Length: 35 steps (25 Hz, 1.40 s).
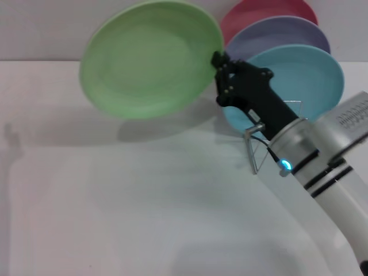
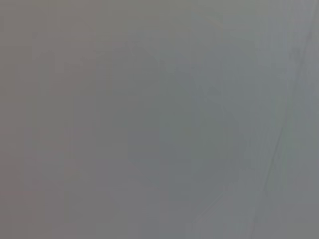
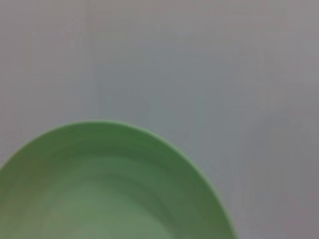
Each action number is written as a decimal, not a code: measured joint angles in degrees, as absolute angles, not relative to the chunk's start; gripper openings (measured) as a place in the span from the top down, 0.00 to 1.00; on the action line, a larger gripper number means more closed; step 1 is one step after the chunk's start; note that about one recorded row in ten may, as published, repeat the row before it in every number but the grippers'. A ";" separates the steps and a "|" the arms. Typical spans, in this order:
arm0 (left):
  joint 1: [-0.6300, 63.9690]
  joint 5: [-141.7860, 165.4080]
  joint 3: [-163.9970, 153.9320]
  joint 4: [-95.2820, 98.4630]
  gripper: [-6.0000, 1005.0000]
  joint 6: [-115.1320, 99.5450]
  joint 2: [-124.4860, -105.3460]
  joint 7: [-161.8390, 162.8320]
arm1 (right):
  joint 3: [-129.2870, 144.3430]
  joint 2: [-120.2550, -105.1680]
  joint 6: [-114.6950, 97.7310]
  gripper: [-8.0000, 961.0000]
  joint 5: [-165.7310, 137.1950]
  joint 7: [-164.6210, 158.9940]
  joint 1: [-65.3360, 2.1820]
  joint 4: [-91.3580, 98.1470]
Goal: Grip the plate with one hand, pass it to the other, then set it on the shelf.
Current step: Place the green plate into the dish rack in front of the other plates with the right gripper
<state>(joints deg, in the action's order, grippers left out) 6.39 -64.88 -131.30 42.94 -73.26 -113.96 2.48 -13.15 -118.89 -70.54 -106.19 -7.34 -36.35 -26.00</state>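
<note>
The light green plate [image 1: 149, 60] hangs in the air above the white table, tilted with its face toward me. My right gripper [image 1: 218, 62], black and claw-like on a white-silver arm with a blue light, is shut on the plate's right rim. The right wrist view shows part of the green plate [image 3: 109, 189] filling its lower half. The wire shelf [image 1: 257, 150] stands behind and below the right gripper, mostly hidden by the arm. My left gripper is out of view; the left wrist view shows only a blank grey surface.
Three plates stand upright in the shelf: a sky-blue plate [image 1: 310, 77] in front, a lavender plate [image 1: 282, 34] behind it, and a red plate [image 1: 259, 12] at the back. The white table [image 1: 115, 201] spreads below.
</note>
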 joint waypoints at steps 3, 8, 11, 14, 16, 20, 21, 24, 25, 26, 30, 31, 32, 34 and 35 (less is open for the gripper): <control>6.44 -60.68 -126.81 43.20 0.59 -69.56 -114.04 2.65 | -14.45 -118.74 -74.55 0.98 -106.23 -4.88 -33.68 -27.47; 6.91 -54.20 -120.07 43.58 0.59 -63.08 -114.44 2.79 | -14.97 -118.75 -81.86 0.98 -106.25 -1.12 -29.37 -29.69; 7.07 -52.70 -118.43 43.93 0.59 -61.13 -114.44 2.80 | -15.07 -118.08 -84.77 0.98 -106.26 -0.13 -26.98 -31.79; 7.22 -50.51 -116.14 44.60 0.59 -58.68 -114.55 2.81 | -15.90 -115.83 -85.42 0.98 -106.27 0.42 -24.89 -35.82; 7.31 -48.95 -114.53 45.01 0.59 -57.19 -114.78 2.78 | -16.63 -113.83 -85.00 0.98 -106.27 2.36 -23.51 -39.56; 7.68 -46.69 -112.23 45.24 0.59 -55.30 -115.56 2.54 | -18.25 -110.35 -83.74 0.98 -106.26 10.02 -21.07 -47.42; 7.75 -46.06 -111.64 45.29 0.59 -54.91 -115.80 2.50 | -18.61 -109.27 -82.80 0.98 -106.27 11.90 -20.61 -49.81; 7.95 -45.17 -110.53 45.38 0.59 -54.20 -116.35 2.34 | -19.96 -106.04 -79.07 0.98 -106.31 16.05 -19.43 -56.56; 8.11 -45.08 -110.29 45.38 0.59 -53.96 -116.51 2.27 | -20.78 -105.11 -77.71 0.98 -106.34 17.47 -18.81 -58.76; 8.23 -45.05 -110.18 45.38 0.59 -53.78 -116.58 2.23 | -21.48 -104.38 -76.41 0.98 -106.35 18.94 -18.23 -60.51; 8.53 -45.03 -109.93 45.38 0.59 -53.42 -116.83 2.20 | -26.56 -102.01 -69.10 0.98 -106.97 27.86 -14.20 -69.37; 8.63 -45.03 -109.81 45.38 0.59 -53.33 -116.95 2.20 | -28.11 -101.60 -66.88 0.98 -107.66 29.94 -12.97 -71.50; 8.71 -45.02 -109.64 45.36 0.59 -53.26 -117.04 2.20 | -29.98 -101.41 -64.36 0.98 -108.75 31.84 -11.39 -73.44; 8.98 -45.01 -109.43 45.19 0.59 -53.17 -117.19 2.20 | -34.20 -101.63 -58.89 0.98 -111.78 35.60 -8.07 -76.45; 9.18 -44.99 -109.37 45.05 0.59 -53.11 -117.27 2.19 | -36.36 -102.11 -56.32 0.98 -113.63 37.00 -6.41 -77.62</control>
